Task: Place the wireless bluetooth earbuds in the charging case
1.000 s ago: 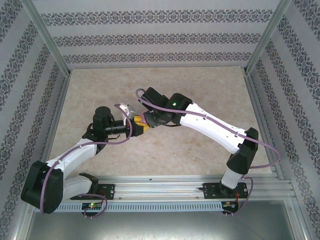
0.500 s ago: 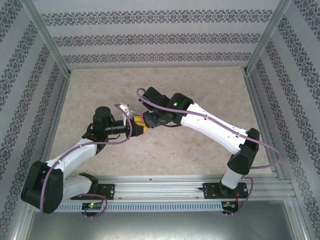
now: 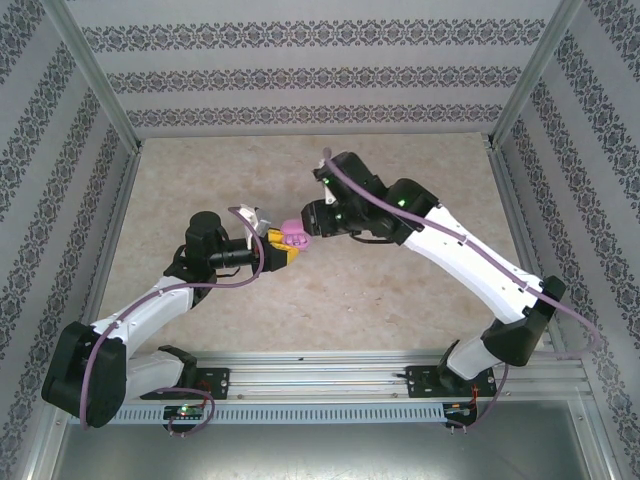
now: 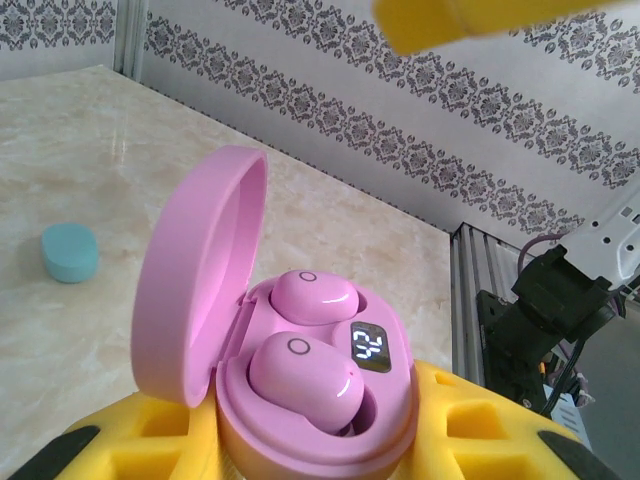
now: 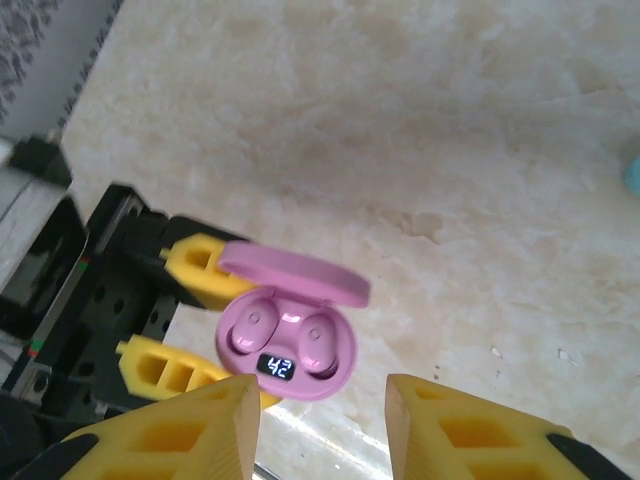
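Left gripper [image 3: 283,250]: yellow fingers [image 4: 150,435] pressed against the two sides of the pink charging case [image 4: 320,420], which they hold over the middle of the table [image 3: 400,300], a little toward its left edge. Charging case: egg-shaped, its hinged lid [image 4: 195,270] swung up and standing nearly upright on the side nearer the table's far edge. Contents: two pink earbuds [image 4: 300,375], each lying in its own well of the case, side by side and glossy, each with a small ring mark on its outer face. Beside the wells, a small dark display [image 4: 370,348] with lit white digits. Right gripper [image 3: 313,228]: next to the case on the side toward the table's right edge, close to it but apart from it; its fingers [image 5: 170,435] spread, with nothing between them, as the right wrist view shows, where the open case [image 5: 285,345] sits just beyond the tips, framed by the left gripper's two fingers. One yellow fingertip [image 4: 470,20] of the right gripper hangs above the case in the left wrist view, without touching it. Table: pale marbled top. On it, well apart from the pink case, one light blue rounded piece [image 4: 70,253] lying flat; whether it is a closed case or something else cannot be told. Enclosure: walls with dark ornamental bands [image 3: 320,75] along the far, left and right edges of the table.
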